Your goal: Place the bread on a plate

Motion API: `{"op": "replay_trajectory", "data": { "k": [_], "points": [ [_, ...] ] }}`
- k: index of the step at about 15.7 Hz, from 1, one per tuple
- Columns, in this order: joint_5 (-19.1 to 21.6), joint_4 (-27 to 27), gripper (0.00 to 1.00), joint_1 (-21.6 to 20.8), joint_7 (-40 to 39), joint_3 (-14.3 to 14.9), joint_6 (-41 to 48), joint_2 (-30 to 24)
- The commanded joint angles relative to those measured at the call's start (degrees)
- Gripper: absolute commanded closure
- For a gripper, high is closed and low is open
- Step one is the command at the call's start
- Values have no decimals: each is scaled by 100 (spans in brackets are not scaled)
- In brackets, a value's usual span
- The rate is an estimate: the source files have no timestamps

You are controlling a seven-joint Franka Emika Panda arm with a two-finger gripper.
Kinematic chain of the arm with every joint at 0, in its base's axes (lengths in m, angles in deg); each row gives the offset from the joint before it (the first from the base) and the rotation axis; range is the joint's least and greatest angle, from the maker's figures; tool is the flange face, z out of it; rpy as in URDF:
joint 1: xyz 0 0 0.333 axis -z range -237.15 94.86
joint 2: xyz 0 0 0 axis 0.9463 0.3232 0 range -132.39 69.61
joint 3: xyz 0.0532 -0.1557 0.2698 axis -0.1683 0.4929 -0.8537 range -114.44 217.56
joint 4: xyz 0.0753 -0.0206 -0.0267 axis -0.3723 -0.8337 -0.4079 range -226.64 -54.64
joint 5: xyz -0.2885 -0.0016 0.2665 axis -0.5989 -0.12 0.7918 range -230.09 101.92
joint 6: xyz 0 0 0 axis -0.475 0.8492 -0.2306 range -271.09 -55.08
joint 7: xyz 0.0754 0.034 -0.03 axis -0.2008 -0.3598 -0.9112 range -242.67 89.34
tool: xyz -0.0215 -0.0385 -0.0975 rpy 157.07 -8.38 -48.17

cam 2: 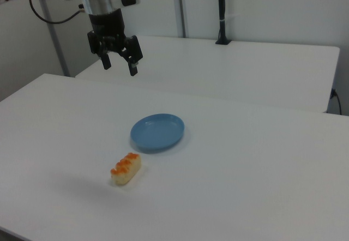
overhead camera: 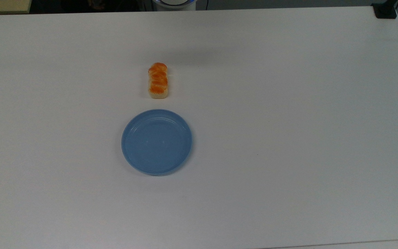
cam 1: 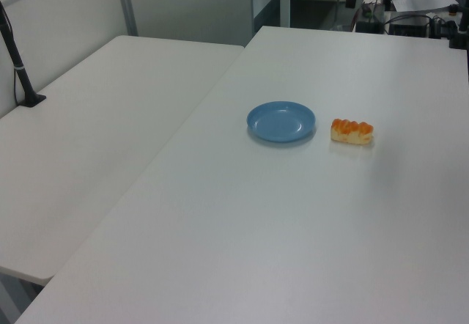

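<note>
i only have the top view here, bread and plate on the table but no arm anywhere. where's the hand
Observer: In the right view the hand hangs high above the table, well clear of the bread.
Operator: open or closed
Observer: Open, its two fingers spread apart and pointing down, with nothing between them.
Operator: which side of the plate is it on
Observer: In the right view it sits toward the right view's upper left of the plate, while the bread lies at the plate's lower left.
</note>
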Motion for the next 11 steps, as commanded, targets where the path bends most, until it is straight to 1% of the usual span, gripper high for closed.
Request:
{"op": "replay_trajectory", "data": {
  "k": [1, 11],
  "points": [
    [70, -163, 0, -35, 57, 14, 1, -202],
    [70, -375, 0, -70, -66, 5, 1, -361]
  ]
}}
